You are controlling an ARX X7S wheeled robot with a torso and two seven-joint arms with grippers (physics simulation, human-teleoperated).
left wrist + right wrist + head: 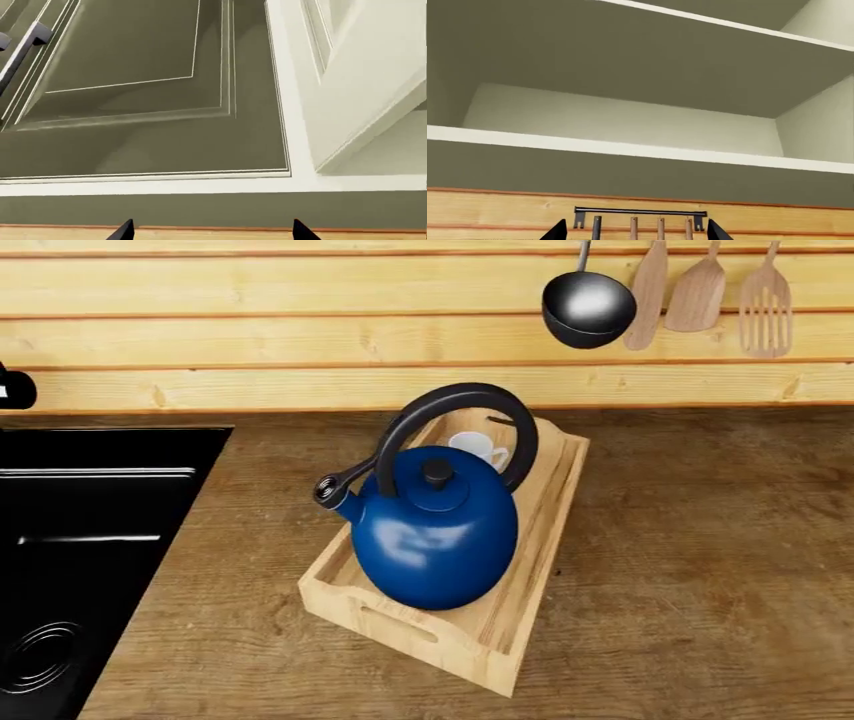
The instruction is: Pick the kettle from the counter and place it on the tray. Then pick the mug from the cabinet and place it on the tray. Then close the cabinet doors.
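On the far left of the head view a black sink (80, 560) is set into the brown wooden table (694, 570). Near the middle of the table a pale-wood tray (545, 540) is laid at a slant. The blue kettle (434, 530) is seated in the tray's nearer half, its black arched handle (454, 405) raised and its spout (331, 490) turned toward the sink. The white mug (481, 450) is seen just behind the kettle, in the tray's far end. At upper right a black ladle (587, 305), two wooden spoons and a wooden spatula (766, 300) are hung on the plank wall.

Neither arm is seen from the head. In the left wrist view a panelled cabinet door (147, 95) with a bar handle (23, 47) is faced, and an open door (373, 95) is seen beside it. The left pincer (212, 231) is spread wide, with nothing between its tips. In the right wrist view bare cabinet shelves (627, 150) are shown above a utensil rail (640, 212); the right pincer (635, 231) is likewise spread wide and holds nothing.
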